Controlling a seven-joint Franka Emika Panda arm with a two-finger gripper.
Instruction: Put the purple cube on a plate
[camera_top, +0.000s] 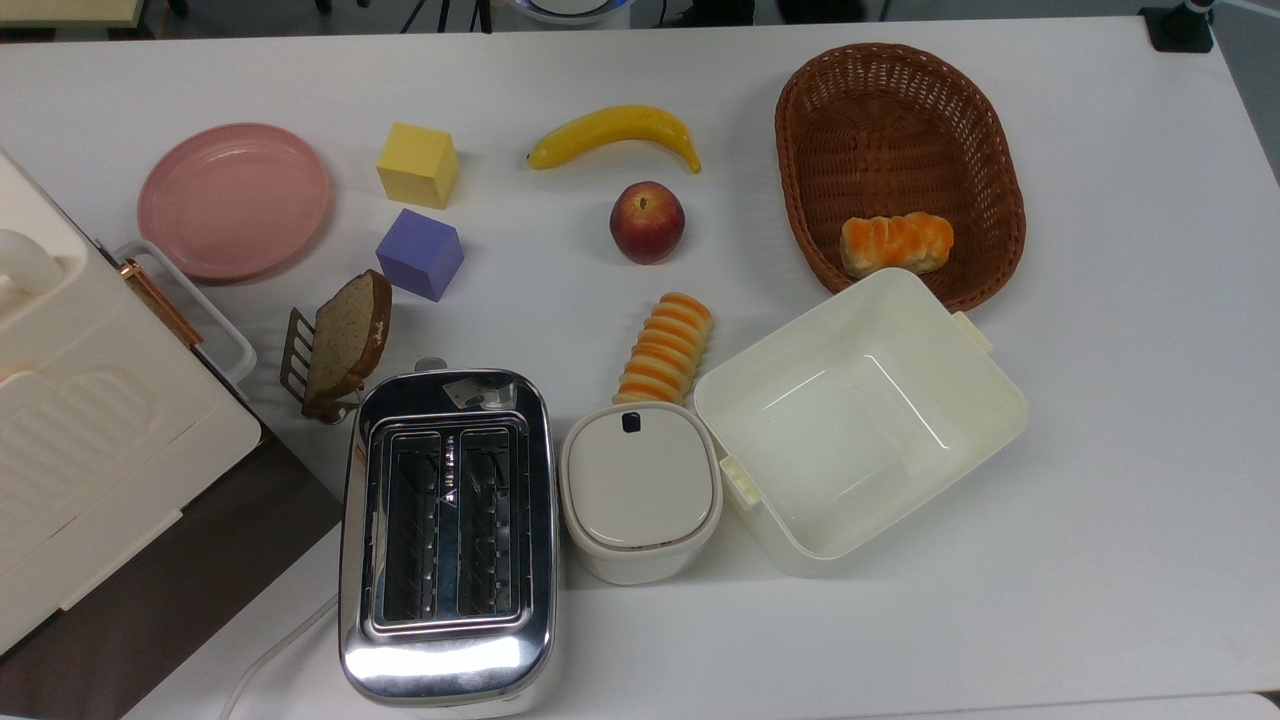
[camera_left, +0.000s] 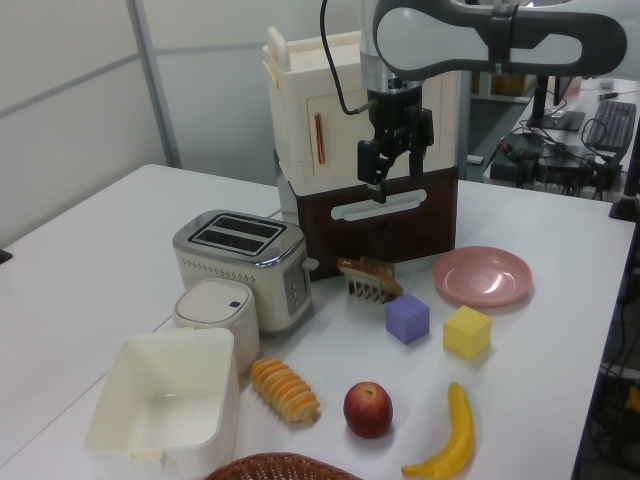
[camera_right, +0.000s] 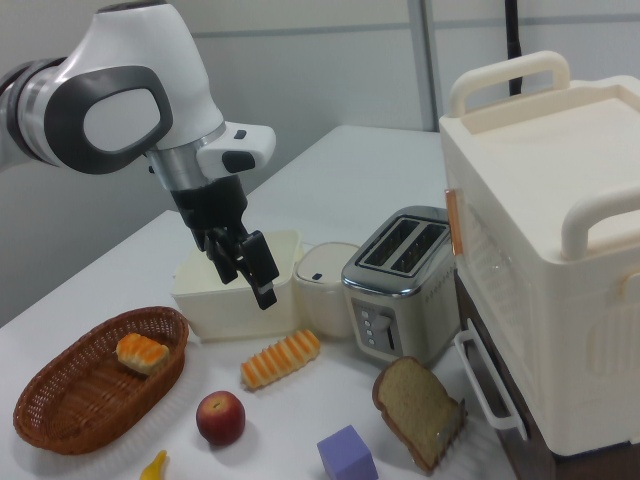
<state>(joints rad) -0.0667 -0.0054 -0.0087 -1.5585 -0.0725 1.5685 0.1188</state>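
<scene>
Nearest the top view's camera, a chrome two-slot toaster (camera_top: 447, 535) is seen on the white table (camera_top: 1100, 450), and it serves as the landmark. Just beside the toaster, on the top view's right, a lidded white container (camera_top: 640, 492) is placed, and beyond that an open cream tub (camera_top: 860, 420) is set. A ridged orange bread roll (camera_top: 666, 348) lies up and to the right of the toaster in the top view. A slice of brown bread (camera_top: 345, 343) in a small rack is propped just above the toaster's upper left corner. The purple cube (camera_top: 419, 254) is found a little above the toaster, just past the bread slice, resting on the table with nothing gripping it. A yellow cube (camera_top: 417, 165) stands just beyond the purple cube, apart from it. The plate (camera_top: 234, 200) lies up and to the left of the toaster in the top view, near the purple cube but not touching it. An apple (camera_top: 647, 222), a banana (camera_top: 615, 134) and a wicker basket (camera_top: 898, 170) holding another roll are seen farther from the toaster. The gripper (camera_left: 392, 165) is held in the air above the table in the left view, its fingers spread wide apart and carrying nothing.
</scene>
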